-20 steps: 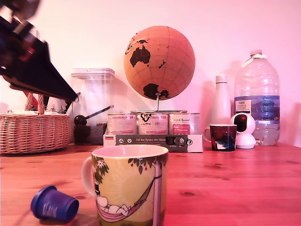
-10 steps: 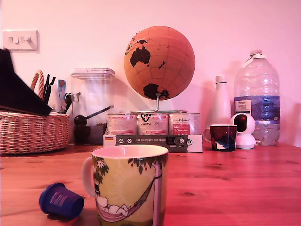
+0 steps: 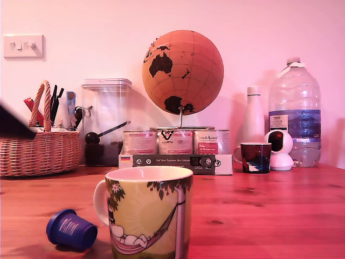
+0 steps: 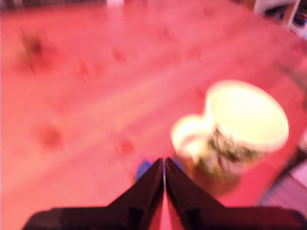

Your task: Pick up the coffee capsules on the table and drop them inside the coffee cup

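Lying tipped on its side on the bench [image 3: 269,205]: one dark-blue coffee capsule [image 3: 71,230], just beside the coffee cup [image 3: 146,211] on the exterior view's left, near the cup's handle, wider rim pointing toward the exterior view's left. Standing upright at the front of the bench: the yellow-green coffee cup, white inside, hammock drawing facing the camera.

Showing in the wrist view, heavily blurred: end effector [image 4: 164,165] with its two dark fingers pressed together at the tips, nothing between them. Peeking out on either side of those tips, a small patch of blue, the capsule; cup close by. Entering at the exterior view's far left edge, only a dark sliver of the arm.

Standing along the wall behind: wicker basket [image 3: 38,152], cork globe [image 3: 183,70], three tins, small dark espresso cup [image 3: 255,157], water bottle [image 3: 295,113].
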{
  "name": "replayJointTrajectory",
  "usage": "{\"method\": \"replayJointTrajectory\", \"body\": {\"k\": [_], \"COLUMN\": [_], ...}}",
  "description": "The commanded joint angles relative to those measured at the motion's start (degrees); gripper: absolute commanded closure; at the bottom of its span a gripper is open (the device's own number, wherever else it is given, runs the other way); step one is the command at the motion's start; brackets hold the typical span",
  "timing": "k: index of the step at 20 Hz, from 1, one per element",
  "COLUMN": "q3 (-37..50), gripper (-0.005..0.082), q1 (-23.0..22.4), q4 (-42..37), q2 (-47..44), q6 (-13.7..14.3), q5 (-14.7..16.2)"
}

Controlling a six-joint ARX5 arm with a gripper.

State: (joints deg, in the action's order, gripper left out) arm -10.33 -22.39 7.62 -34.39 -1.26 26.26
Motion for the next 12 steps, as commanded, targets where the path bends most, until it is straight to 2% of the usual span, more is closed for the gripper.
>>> {"method": "replayJointTrajectory", "body": {"k": [1,6,12], "q3": [2.05,4.02,4.02], "gripper": [0.0791,0.0791,0.0791], "q1": [-1.07,-3.80,-4.79], "q4": [0.35,3.10,4.52], "q2": [1.09,3.78,3.72], "q6": [-1.09,-1.95,-1.99], "q5": [-0.79,-4.39,-2.25]}}
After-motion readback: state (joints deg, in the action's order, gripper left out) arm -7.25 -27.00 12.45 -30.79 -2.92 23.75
